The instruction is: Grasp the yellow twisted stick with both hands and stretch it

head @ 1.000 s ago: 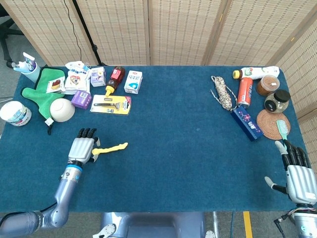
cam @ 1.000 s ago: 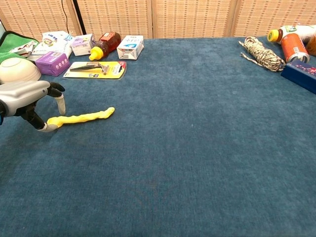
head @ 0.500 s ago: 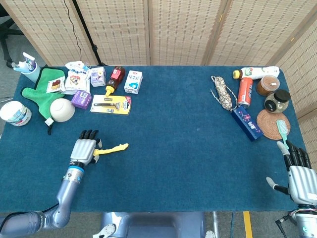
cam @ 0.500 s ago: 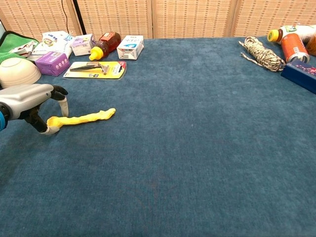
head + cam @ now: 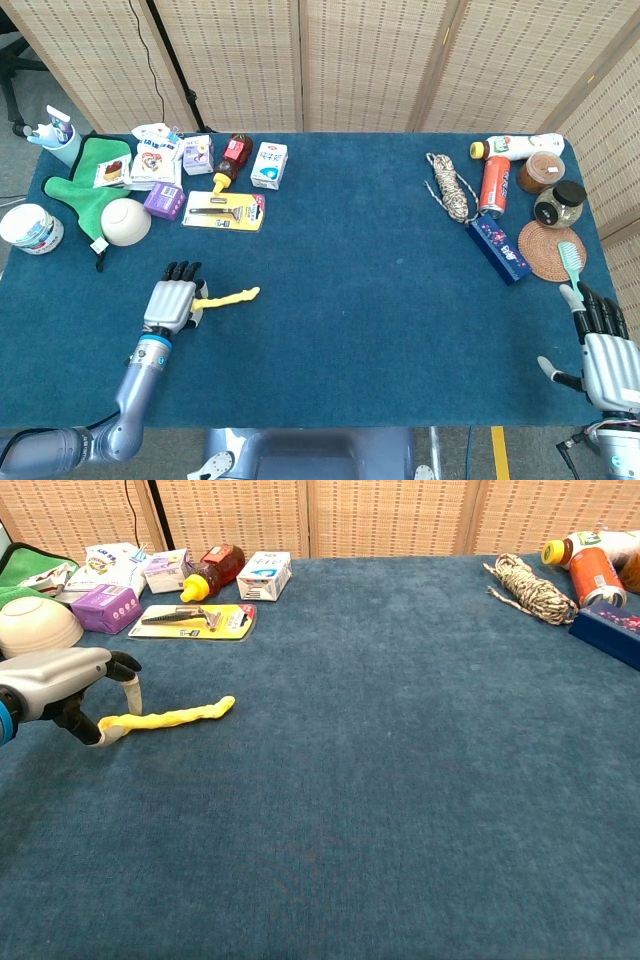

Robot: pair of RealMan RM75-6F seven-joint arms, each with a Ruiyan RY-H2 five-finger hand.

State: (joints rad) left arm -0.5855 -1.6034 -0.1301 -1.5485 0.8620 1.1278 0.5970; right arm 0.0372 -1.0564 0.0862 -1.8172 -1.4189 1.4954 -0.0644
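- Still down on the table is the near end of the yellow twisted stick (image 5: 165,718) since a second ago: the left hand (image 5: 62,686) has edged forward a touch, and the stick now lies straighter, reaching away from that hand toward the table's middle.
- Blue table (image 5: 370,300) first, the biggest thing out there: the stick sits on it just off the left hand's fingertips (image 5: 130,695), with its far tip free on the cloth.
- Left hand, chest view: fingers curled down around the stick's near end, thumb tucked under it. It reads as a pinch, though I can't tell how firm.
- Right hand (image 5: 603,350) is well apart, raised above the table's near right edge, fingers spread and holding nothing. Only the head view shows it.
- White bowl (image 5: 125,221) sits just beyond the left hand, and the razor pack (image 5: 224,211) lies beyond the stick.
- To do this step well, I'd say: settle the left grip deeper onto the stick's end before anything is pulled, keep the stick low and level, then bring the right hand across to the free tip and pull along the stick's own line, not upward.
- Hard to see: the thumb contact is shadowed, the left hand is cut off by the chest view's edge, and the stick's twist is too fine to make out.
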